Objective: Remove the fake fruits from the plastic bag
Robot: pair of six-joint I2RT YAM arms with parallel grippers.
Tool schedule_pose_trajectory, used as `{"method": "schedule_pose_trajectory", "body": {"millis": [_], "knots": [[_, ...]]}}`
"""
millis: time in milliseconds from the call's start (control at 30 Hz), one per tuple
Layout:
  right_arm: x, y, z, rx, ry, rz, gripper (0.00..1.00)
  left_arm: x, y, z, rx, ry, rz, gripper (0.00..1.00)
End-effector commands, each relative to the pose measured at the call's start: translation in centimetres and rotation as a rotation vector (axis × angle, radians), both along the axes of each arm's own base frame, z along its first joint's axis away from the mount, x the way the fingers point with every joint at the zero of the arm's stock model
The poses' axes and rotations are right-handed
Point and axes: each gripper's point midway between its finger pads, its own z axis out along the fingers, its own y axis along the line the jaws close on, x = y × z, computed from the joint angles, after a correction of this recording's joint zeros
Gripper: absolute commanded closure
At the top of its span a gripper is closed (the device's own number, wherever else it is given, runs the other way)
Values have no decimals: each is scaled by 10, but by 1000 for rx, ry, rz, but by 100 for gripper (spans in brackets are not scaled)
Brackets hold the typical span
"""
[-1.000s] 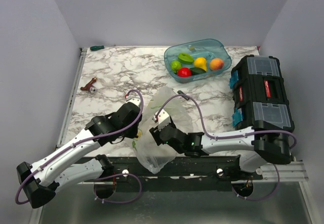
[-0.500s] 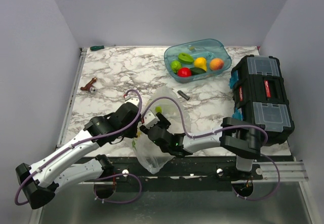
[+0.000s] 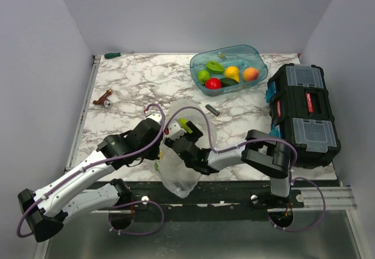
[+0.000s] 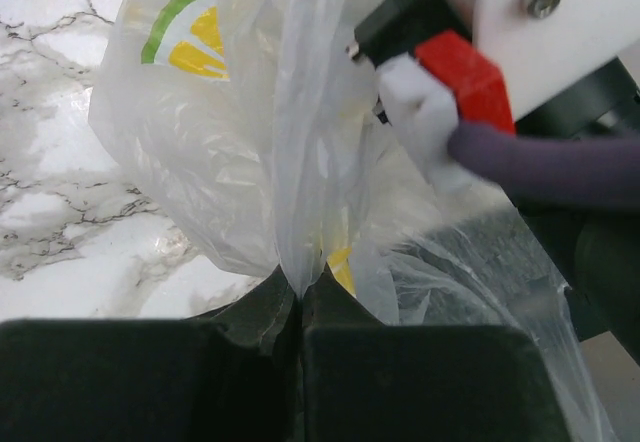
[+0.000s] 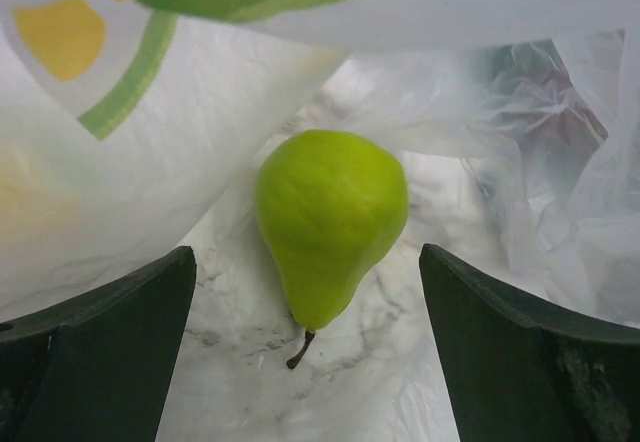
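Black and spread wide, the two fingers of the right gripper point(image 5: 305, 262) stood on either side of a pear point(image 5: 330, 212) without touching it. The left gripper point(image 4: 300, 312) had its jaws pressed together on a fold of the plastic bag point(image 4: 200, 142), pinching the film near the table's front edge.

The table point(image 3: 135, 83) was white marble-patterned with grey veins, closed in by plain pale grey walls on three sides.

The pear was glossy yellow-green with a thin brown stem, its narrow end towards the right wrist camera. It lay on the bag's lower film over the marble, inside the bag. The bag was thin, crinkled and see-through, printed with yellow lemon slices rimmed in green. Its lower end hung over the front edge of the table.

Bag film draped above and around the pear, and the right gripper reached in through the bag's mouth. At the back, just right of centre, sat a teal see-through tub point(image 3: 258, 57) holding other fake fruits point(image 3: 214, 83), light green, dark green, yellow and red, with an orange peach-like ball point(image 3: 251, 74). A black toolbox point(image 3: 304, 112) stood along the right edge. A small dark item point(image 3: 212, 109) lay between tub and bag, too small to identify.
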Motion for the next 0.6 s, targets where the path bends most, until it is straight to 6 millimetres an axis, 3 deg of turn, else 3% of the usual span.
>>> {"method": "schedule_pose_trajectory", "body": {"millis": [0,333,567], "knots": [[17,-1,-1,55,-15,-51,3,-3,-3,-2,-8,9,-22,100],[43,-10,-12,164,45,-90,0,-2,-4,-4,3,20,-26,100],[67,-4,-21,285,106,-81,0,-3,-5,-5,5,24,-29,100]]}}
